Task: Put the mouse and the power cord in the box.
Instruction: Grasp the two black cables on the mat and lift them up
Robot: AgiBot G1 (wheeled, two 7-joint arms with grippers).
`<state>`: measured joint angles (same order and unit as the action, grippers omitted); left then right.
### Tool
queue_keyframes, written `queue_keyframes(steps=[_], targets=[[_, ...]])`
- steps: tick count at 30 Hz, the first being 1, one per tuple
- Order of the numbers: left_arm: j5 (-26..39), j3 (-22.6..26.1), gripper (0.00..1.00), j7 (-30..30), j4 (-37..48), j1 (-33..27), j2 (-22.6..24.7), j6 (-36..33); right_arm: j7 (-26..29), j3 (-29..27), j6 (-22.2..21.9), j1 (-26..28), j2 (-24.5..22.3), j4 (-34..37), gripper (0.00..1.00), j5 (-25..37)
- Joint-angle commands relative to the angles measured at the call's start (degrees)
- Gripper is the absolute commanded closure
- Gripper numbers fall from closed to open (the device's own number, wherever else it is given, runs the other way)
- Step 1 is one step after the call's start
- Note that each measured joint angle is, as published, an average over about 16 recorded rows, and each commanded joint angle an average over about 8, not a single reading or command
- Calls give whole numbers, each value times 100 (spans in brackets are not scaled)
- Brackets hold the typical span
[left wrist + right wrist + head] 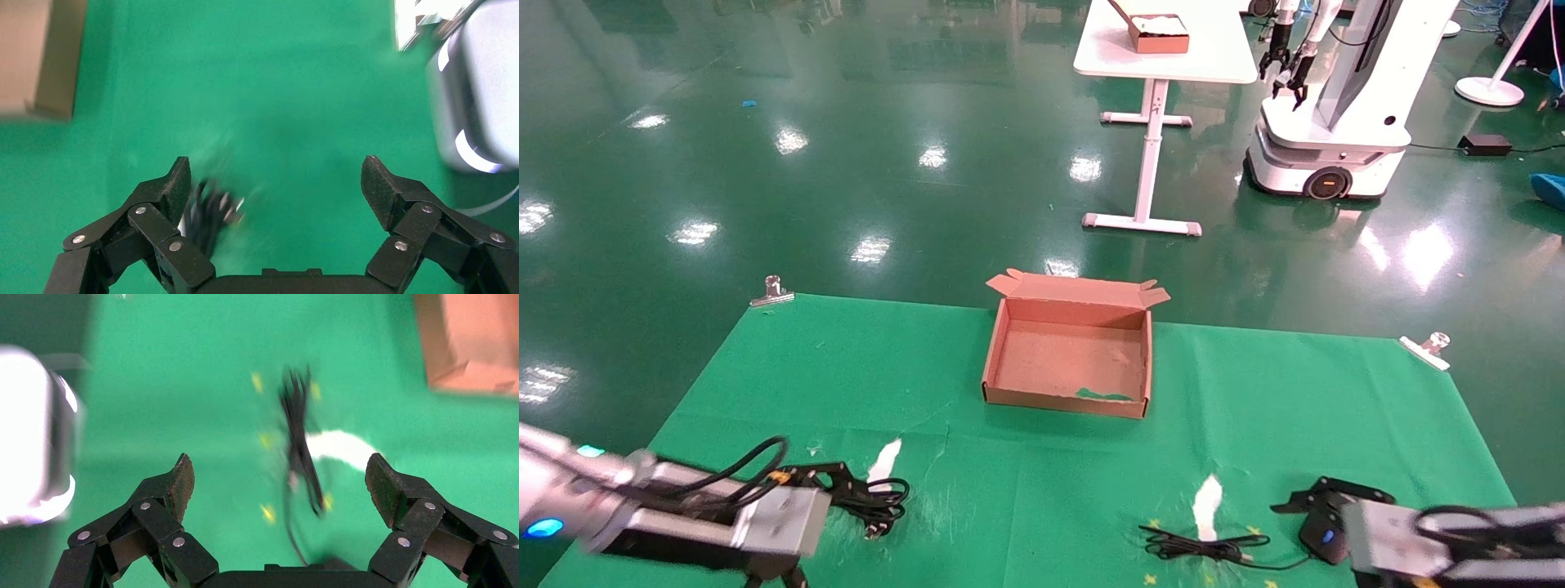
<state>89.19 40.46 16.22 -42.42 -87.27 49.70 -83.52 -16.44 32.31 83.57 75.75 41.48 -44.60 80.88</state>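
Right pincer (pixel 278 481) spread wide, thin mouse cable (pixel 301 454) beyond, box (pixel 471 340) corner

Robotics lab, glossy green floor (pixel 846 163), another wheeled robot (pixel 1336 122) by white table (pixel 1214 49)

Brown cardboard box (pixel 1068 359) on a green cloth (pixel 764 376) with white scuffs and small yellow marks. Black power cord (pixel 872 500), black mouse (pixel 1321 536) with a blue spot.

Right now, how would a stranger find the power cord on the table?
Start at the open box mid-table on the green cloth, then look to the near left. The power cord lies coiled beside the left gripper; it is thicker than the mouse's thin cable.
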Motion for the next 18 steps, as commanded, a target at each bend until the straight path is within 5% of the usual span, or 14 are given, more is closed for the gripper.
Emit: queue_keyframes(steps=[1, 13, 15, 18], targets=[[429, 197, 0, 368, 645, -262, 317, 209, -369, 196, -223, 284, 275, 483, 0, 541], [1160, 454, 0, 1458, 2698, -676, 1139, 1556, -1898, 539, -1064, 1105, 1677, 2762, 0, 1257], [1168, 456, 1, 1593, 2885, -716, 1192, 1608, -2070, 532, -1140, 1177, 1803, 3014, 15, 1250], [1161, 451, 35, 1790, 3098, -773, 1245, 1641, -2293, 527, -1210, 1262, 1930, 3319, 52, 1245]])
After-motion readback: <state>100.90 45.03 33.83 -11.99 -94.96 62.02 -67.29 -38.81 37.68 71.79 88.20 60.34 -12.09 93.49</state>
